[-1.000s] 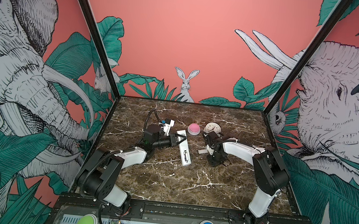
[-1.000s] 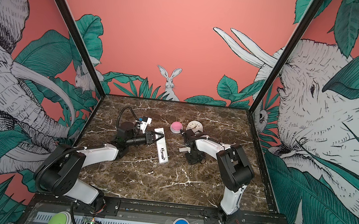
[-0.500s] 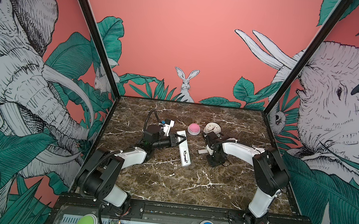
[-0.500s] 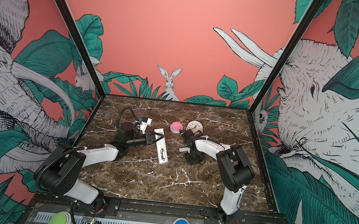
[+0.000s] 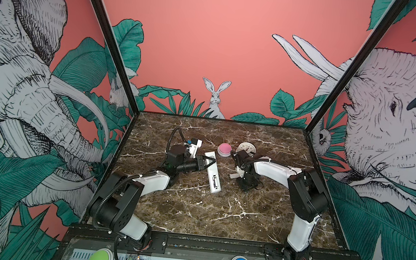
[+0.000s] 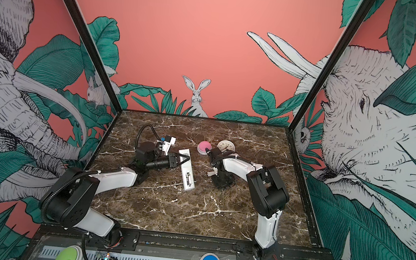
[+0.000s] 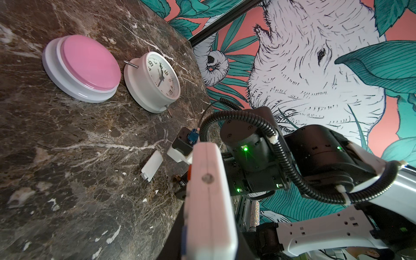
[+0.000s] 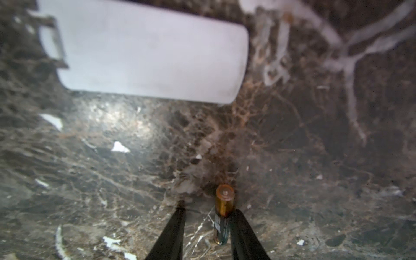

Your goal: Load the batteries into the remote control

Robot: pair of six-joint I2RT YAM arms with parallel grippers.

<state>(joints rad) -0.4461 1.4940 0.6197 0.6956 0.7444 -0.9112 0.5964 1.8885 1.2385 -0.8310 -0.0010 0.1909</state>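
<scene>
Nearest me, the right gripper [image 8: 208, 210] points down at the marble table [image 5: 193, 212]. Its jaws are released and stand wider apart than the cell between them. A battery [image 8: 222, 216] lies flat on the table in that gap, against one finger [image 8: 244, 234] and clear of the other. Its copper-coloured end reaches just past the fingertips. Ahead of those fingertips, apart from the battery, a white battery cover [image 8: 148, 49] lies flat on the marble.

Across from the right jaws, the remote control [image 5: 213, 174] shows its plain back in both top views, with the open recess toward its near end. The left gripper [image 5: 210, 161] is clenched on the remote's far end, so the body runs from its jaws back toward the front of the table. I cannot tell whether the near end rests on the marble.

Beyond both grippers, a pink dome button [image 5: 224, 149] and a round white clock [image 5: 246, 148] sit just beside each other, nearer the right arm than the left jaws.
</scene>
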